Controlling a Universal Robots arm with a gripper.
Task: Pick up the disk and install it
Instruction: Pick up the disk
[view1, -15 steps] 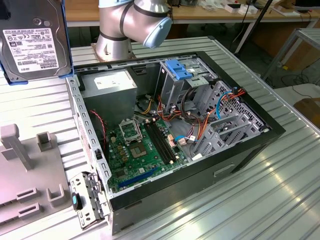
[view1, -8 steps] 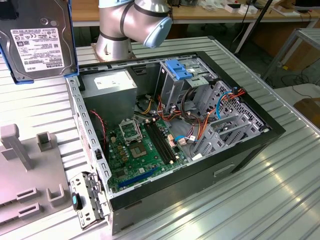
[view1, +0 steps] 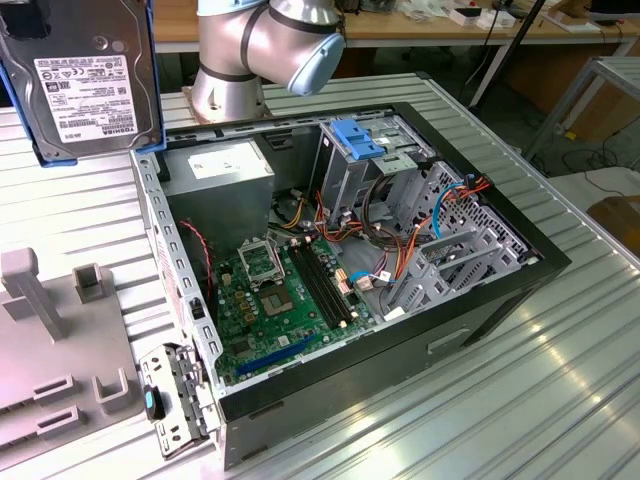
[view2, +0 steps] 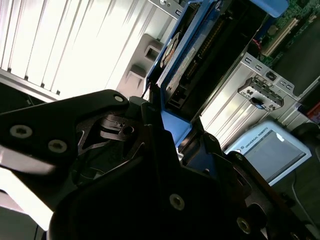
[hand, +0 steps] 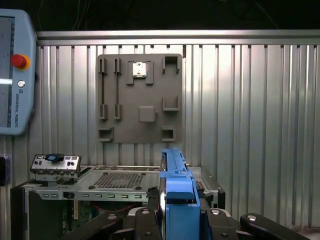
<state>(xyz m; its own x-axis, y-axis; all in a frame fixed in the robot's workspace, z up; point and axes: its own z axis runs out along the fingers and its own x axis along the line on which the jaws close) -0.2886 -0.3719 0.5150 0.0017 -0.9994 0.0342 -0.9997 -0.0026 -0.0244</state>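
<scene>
The black claw (hand: 179, 216) is clamped on the flat rectangular grey metal disk (view1: 85, 75) with a white label and blue plastic side rails. The disk is held aloft outside the open black computer case (view1: 545, 262), at the exterior view's left. The case sits on the ribbed metal worktop (view1: 520, 400) and holds a green motherboard (view1: 270, 300), a grey power-supply box (view1: 220, 185), a grey metal cage with a blue plastic top (view1: 365, 150) and orange cables (view1: 400, 235).

Disk (hand: 176, 192), blue rail edge-on, clamped in black pincer (hand: 177, 222). At its 12 o'clock, grey fixture plate (hand: 140, 100) on ribbed surface (hand: 240, 110); open PC case (hand: 120, 181) at its 8 o'clock.
</scene>
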